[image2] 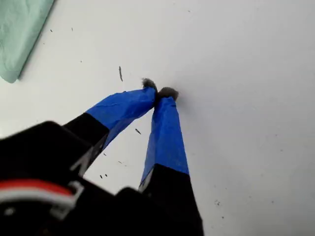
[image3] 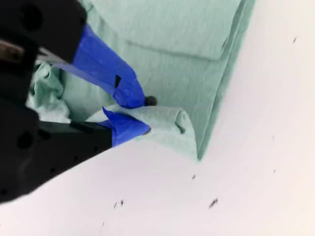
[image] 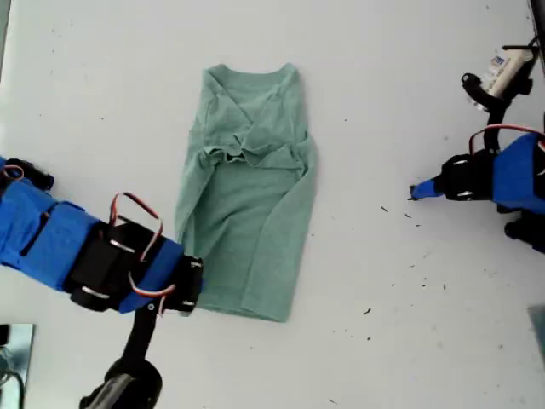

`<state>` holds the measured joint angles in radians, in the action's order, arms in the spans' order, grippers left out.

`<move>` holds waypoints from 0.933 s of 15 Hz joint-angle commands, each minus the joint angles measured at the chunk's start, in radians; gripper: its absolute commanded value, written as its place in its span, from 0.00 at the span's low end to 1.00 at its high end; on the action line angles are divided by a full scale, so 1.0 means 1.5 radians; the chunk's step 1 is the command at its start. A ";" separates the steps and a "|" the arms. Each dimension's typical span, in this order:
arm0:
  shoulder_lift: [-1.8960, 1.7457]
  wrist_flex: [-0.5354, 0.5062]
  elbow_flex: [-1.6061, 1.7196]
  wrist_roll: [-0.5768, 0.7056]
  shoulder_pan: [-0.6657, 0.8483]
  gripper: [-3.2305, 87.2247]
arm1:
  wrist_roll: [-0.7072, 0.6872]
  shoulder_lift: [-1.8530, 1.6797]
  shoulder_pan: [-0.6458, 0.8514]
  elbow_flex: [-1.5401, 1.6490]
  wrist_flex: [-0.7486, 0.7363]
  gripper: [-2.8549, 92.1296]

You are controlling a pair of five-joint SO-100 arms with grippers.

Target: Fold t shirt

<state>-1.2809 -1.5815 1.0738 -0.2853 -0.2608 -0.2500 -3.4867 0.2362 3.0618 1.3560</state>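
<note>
The sage-green t shirt [image: 247,196] lies on the white table [image: 383,85], folded into a long narrow strip with the neckline at the far end and bunched wrinkles across its middle. My second gripper [image: 194,285] is at the shirt's near corner on the exterior view's left. In the second wrist view my second gripper [image3: 145,115] is shut on a raised fold of the t shirt [image3: 172,59] hem. My first gripper [image: 415,192] sits over bare table at the exterior view's right, apart from the shirt. Its blue-taped tips are shut and empty [image2: 160,92], with only a t shirt [image2: 19,34] corner in view.
Small dark specks [image: 367,312] dot the table between the shirt and the first arm. A white and black wrist camera shows at the exterior view's upper right. A metallic object [image: 13,358] shows at the exterior view's lower left edge.
</note>
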 commanded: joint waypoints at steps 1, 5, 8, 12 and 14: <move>0.051 0.006 -0.096 0.047 0.057 0.03 | 0.006 -0.010 -0.011 0.021 0.002 0.05; 0.191 0.123 -0.124 0.149 0.088 0.08 | 0.021 -0.010 -0.026 0.021 0.002 0.05; 0.283 0.252 -0.145 0.277 0.062 0.28 | 0.014 -0.010 -0.016 0.021 0.002 0.05; 0.130 0.181 -0.135 0.290 0.029 0.29 | 0.000 -0.010 -0.001 0.021 0.002 0.05; -0.042 0.125 -0.129 0.276 0.022 0.20 | -0.008 -0.010 0.009 0.021 0.002 0.05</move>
<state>-1.0876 -1.3484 0.8912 0.1473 -0.1994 -0.2454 -3.4867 0.2362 3.0618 1.3560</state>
